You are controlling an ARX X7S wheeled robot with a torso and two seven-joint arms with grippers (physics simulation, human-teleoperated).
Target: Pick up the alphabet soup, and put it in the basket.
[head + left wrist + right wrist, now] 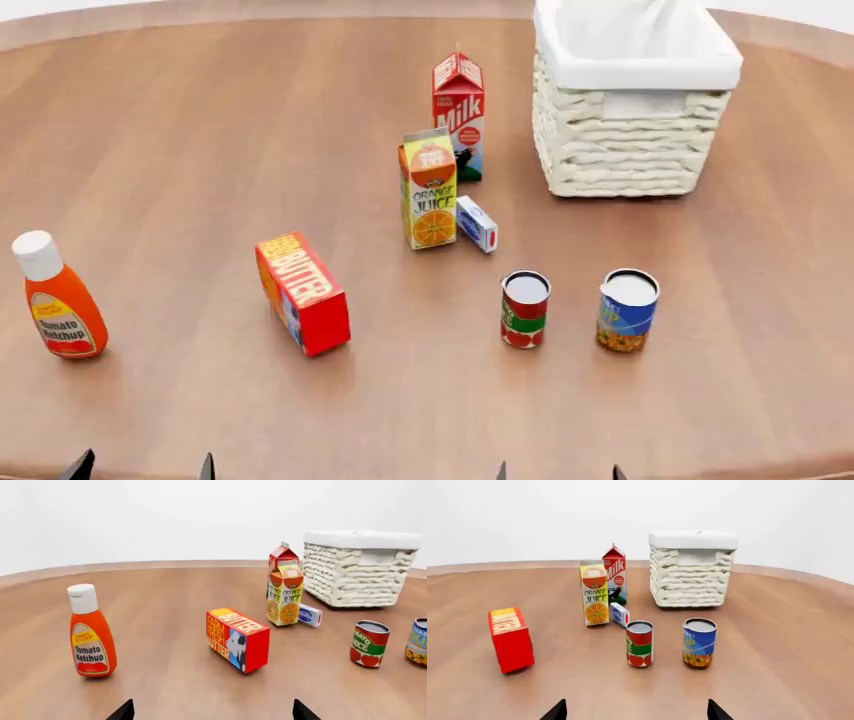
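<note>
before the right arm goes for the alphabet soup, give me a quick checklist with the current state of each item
1. Alphabet soup upright on the table: ok.
2. Not mixed up with the red and green can beside it; the two stand apart: ok.
3. Right claw free of any object, fingertips spread at the head view's lower edge: ok.
4. Left claw also empty and away from the soup: ok.
5. Basket upright, opening uncovered; the part of its inside that shows holds nothing: ok.
6. Path from soup to basket: no object stands between them in the head view: ok.
</note>
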